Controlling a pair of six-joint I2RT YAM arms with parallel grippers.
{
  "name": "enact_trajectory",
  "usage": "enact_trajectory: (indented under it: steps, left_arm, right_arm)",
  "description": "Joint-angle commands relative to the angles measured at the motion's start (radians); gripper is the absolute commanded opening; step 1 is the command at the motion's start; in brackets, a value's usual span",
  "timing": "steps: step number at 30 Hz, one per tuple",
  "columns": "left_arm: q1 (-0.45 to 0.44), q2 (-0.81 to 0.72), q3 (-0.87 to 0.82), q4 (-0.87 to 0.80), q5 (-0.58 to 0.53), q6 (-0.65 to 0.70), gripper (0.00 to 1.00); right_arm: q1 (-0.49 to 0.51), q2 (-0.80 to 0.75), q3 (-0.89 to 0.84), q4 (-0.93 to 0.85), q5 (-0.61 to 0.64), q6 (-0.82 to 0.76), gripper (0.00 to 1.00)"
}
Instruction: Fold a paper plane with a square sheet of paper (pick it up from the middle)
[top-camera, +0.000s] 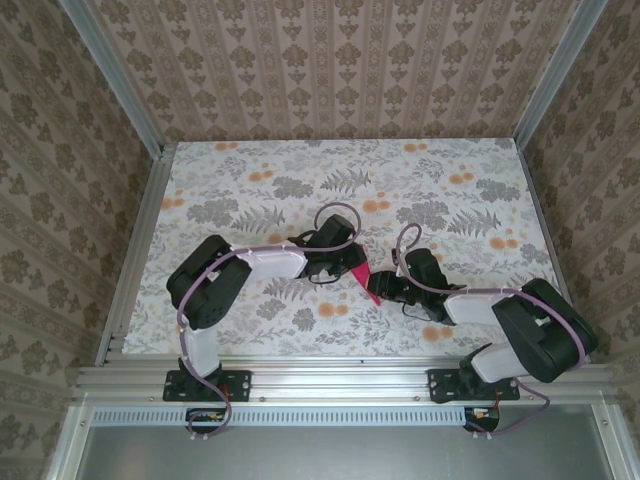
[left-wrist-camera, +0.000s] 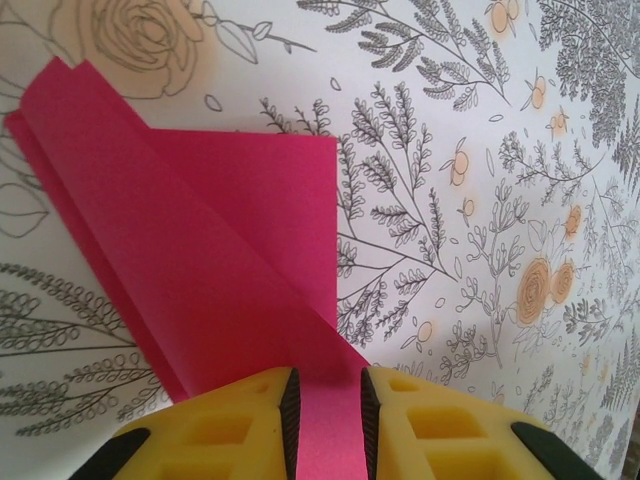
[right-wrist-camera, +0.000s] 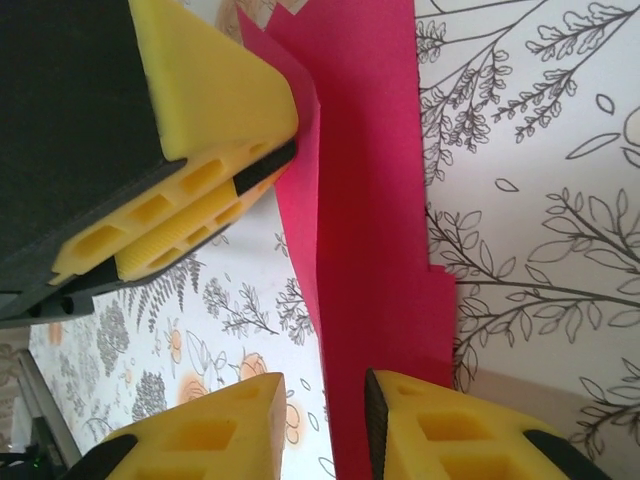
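Observation:
The square sheet of paper (top-camera: 362, 279), magenta-pink and folded into several layers with a long crease, lies between my two grippers at the table's middle front. My left gripper (left-wrist-camera: 328, 420) is shut on a narrow strip of the folded paper (left-wrist-camera: 220, 250), which runs up between its yellow fingers (left-wrist-camera: 230, 420). In the right wrist view the left gripper's fingers (right-wrist-camera: 215, 95) pinch the paper's (right-wrist-camera: 370, 200) left edge. My right gripper (right-wrist-camera: 325, 425) is open; the paper's lower end lies against its right pad, clear of the left finger. The two grippers, left (top-camera: 348, 266) and right (top-camera: 381, 290), almost meet.
The floral tablecloth (top-camera: 300, 180) covers the table, walled by patterned panels at the back and sides. An aluminium rail (top-camera: 340, 372) runs along the near edge by the arm bases. Cables loop over both wrists.

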Motion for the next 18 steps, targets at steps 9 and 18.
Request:
enact_trajectory:
  steps: [9,18]
  left_arm:
    - [0.006,0.026,0.029,-0.002,0.024,0.029,0.25]
    - [0.005,0.04,0.042,-0.008,0.037,0.031,0.25]
  right_arm:
    - [-0.005,-0.038,0.069,-0.236,0.056,-0.116,0.25]
    - [-0.005,0.012,0.077,-0.242,0.059,-0.106,0.1]
